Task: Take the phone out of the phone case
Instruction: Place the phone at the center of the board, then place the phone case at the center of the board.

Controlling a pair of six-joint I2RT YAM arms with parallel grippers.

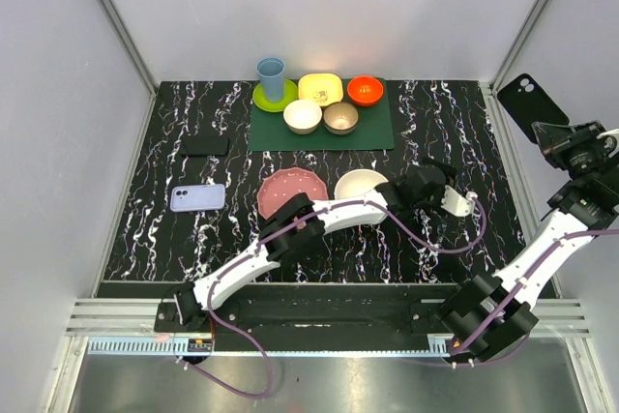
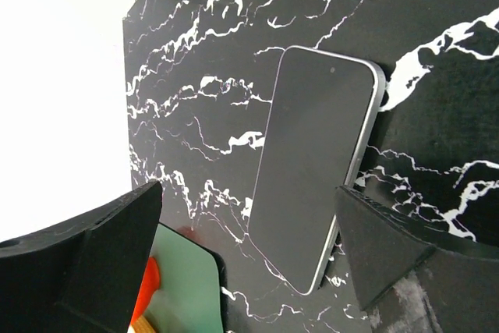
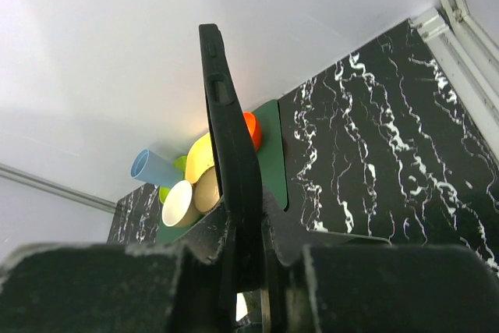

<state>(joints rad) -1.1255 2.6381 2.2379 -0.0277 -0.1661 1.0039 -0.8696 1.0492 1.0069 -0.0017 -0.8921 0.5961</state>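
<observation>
The phone [image 2: 316, 165], black with a dark screen and a thin pale rim, lies flat on the marble table. My left gripper [image 2: 245, 224] hangs open over it, one finger on each side; in the top view that gripper [image 1: 440, 186] hides the phone. At the right, my right gripper [image 1: 571, 147] holds a thin black phone case [image 1: 530, 103] with a camera cut-out up in the air near the wall. In the right wrist view the case [image 3: 226, 122] stands edge-on, and the right gripper [image 3: 249, 247] is shut on its lower end.
A green mat [image 1: 377, 128] at the back holds a blue cup [image 1: 271, 74], a yellow dish [image 1: 320, 87], an orange bowl [image 1: 365, 90] and two small bowls. A pink plate [image 1: 292, 191] and cream bowl [image 1: 360, 183] sit beside the left arm. A lavender phone-sized slab [image 1: 197, 197] and a black slab [image 1: 206, 145] lie at left.
</observation>
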